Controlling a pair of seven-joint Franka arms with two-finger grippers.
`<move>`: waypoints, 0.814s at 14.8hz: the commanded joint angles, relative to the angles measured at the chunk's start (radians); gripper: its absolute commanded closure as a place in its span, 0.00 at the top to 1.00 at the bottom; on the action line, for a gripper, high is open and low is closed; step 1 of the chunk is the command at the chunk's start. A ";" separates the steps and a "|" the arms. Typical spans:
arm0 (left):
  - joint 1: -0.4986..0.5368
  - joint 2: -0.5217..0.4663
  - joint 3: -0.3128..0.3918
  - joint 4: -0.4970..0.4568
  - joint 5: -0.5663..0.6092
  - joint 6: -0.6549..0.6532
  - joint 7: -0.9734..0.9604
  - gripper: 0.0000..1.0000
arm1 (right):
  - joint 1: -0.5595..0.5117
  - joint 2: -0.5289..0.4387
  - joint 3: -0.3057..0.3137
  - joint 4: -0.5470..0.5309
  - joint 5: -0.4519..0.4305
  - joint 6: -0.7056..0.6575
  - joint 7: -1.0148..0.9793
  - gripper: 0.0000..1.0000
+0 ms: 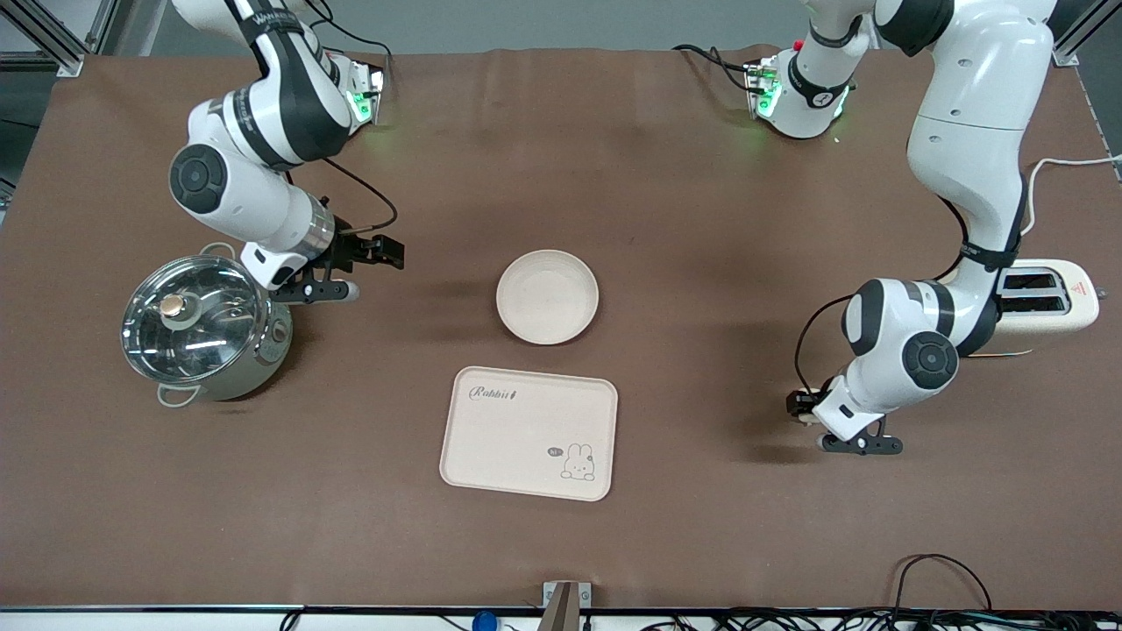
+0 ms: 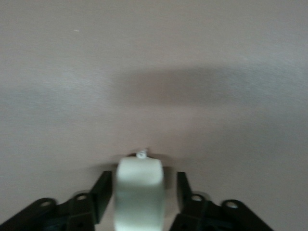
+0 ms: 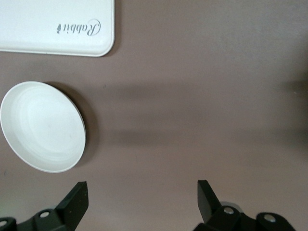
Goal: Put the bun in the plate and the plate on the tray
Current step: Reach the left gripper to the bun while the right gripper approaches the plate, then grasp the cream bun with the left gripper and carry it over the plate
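Note:
The bun (image 2: 139,192) is a pale cream piece sitting on the brown table toward the left arm's end, near the toaster. My left gripper (image 2: 143,190) is low at the table around it. Its fingers (image 2: 102,192) stand on either side of the bun with small gaps, and it is closing. In the front view the left gripper (image 1: 808,410) hides most of the bun. The round cream plate (image 1: 547,296) lies empty mid-table, and the right wrist view shows it too (image 3: 42,126). The Rabbit tray (image 1: 529,433) lies empty, nearer the front camera than the plate. My right gripper (image 1: 386,254) is open and empty between the pot and the plate, seen also in its wrist view (image 3: 142,197).
A steel pot with a glass lid (image 1: 200,326) stands toward the right arm's end, close under the right wrist. A white toaster (image 1: 1047,298) stands toward the left arm's end beside the left arm. Cables run along the table's front edge (image 1: 947,578).

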 commanded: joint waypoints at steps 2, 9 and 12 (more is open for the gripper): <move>0.035 -0.028 -0.052 -0.039 0.001 0.005 0.023 0.11 | 0.085 -0.004 -0.009 -0.104 0.102 0.132 0.014 1.00; -0.047 -0.126 -0.200 0.030 0.015 -0.168 -0.249 0.01 | 0.230 -0.005 -0.009 -0.201 0.124 0.290 0.130 1.00; -0.198 -0.117 -0.203 0.038 0.015 -0.165 -0.577 0.01 | 0.307 0.025 -0.009 -0.244 0.145 0.393 0.216 1.00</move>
